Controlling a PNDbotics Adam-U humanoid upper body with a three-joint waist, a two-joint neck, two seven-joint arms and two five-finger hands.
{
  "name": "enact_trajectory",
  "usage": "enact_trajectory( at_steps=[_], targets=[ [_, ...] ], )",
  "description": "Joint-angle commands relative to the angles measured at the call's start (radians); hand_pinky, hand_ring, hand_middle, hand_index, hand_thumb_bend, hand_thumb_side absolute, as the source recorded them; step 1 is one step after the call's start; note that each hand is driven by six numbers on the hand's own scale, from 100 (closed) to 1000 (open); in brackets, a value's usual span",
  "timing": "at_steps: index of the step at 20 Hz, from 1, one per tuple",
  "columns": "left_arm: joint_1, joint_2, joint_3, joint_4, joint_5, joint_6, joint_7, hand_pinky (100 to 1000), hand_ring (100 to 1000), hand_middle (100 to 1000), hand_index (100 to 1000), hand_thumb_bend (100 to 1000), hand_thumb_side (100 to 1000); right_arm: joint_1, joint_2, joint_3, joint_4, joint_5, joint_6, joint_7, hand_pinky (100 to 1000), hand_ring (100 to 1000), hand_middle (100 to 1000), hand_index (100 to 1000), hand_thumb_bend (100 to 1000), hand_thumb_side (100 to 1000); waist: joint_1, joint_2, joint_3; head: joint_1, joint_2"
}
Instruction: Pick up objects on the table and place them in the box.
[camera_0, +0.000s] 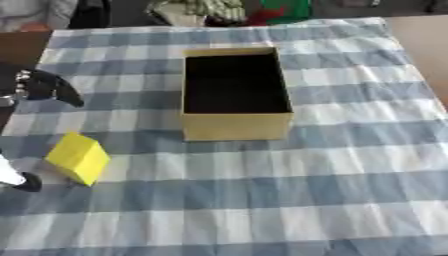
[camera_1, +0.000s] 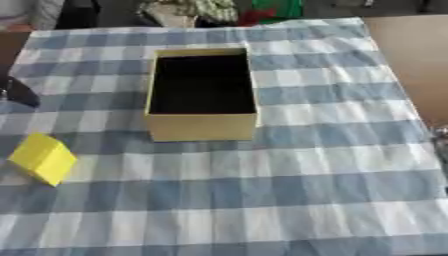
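I have my left hand, fingers relaxed and holding nothing, hovering above the small yellow block on the blue-checked worktop, beside the open yellow cardboard box.

Left hand cut off by the left edge, fingers blurred, box interior too dark to read, blurred clutter beyond the worktop's far edge
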Motion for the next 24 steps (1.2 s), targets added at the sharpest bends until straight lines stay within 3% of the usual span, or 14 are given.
enact_trajectory(
  at_steps=[1,10,15,19,24],
  targets=[
    [-0.030,0.007,-0.004,0.011,0.030,0.005,-0.051,897,856,806,886,784,337,-0.010,-0.014,-0.001,-0.015,-0.005,-0.001,0.004,814,767,739,810,100,626,0.002,-0.015,-0.002,0.002,-0.007],
    [-0.061,-0.032,0.027,0.045,-0.012,0.118,-0.187,882,865,830,866,732,267,-0.001,-0.010,0.000,-0.015,-0.006,0.002,0.005,815,767,738,810,100,628,0.004,-0.011,-0.002,-0.002,-0.009],
    [-0.064,-0.051,0.040,0.051,-0.023,0.189,-0.188,886,877,838,874,680,257,0.002,-0.009,0.001,-0.015,-0.006,0.003,0.007,815,767,738,810,100,628,0.004,-0.009,-0.001,-0.004,-0.007],
    [-0.068,-0.068,0.037,0.078,0.017,0.228,-0.187,892,876,811,860,704,255,0.003,-0.007,0.001,-0.015,-0.007,0.004,0.008,816,767,738,810,100,628,0.003,-0.008,-0.003,-0.004,-0.006],
    [-0.066,-0.080,0.033,0.083,0.029,0.230,-0.201,901,885,817,862,754,254,0.007,-0.003,0.001,-0.015,-0.008,0.008,0.008,817,767,737,811,100,628,0.004,-0.003,-0.005,-0.005,-0.010]
  ],
)
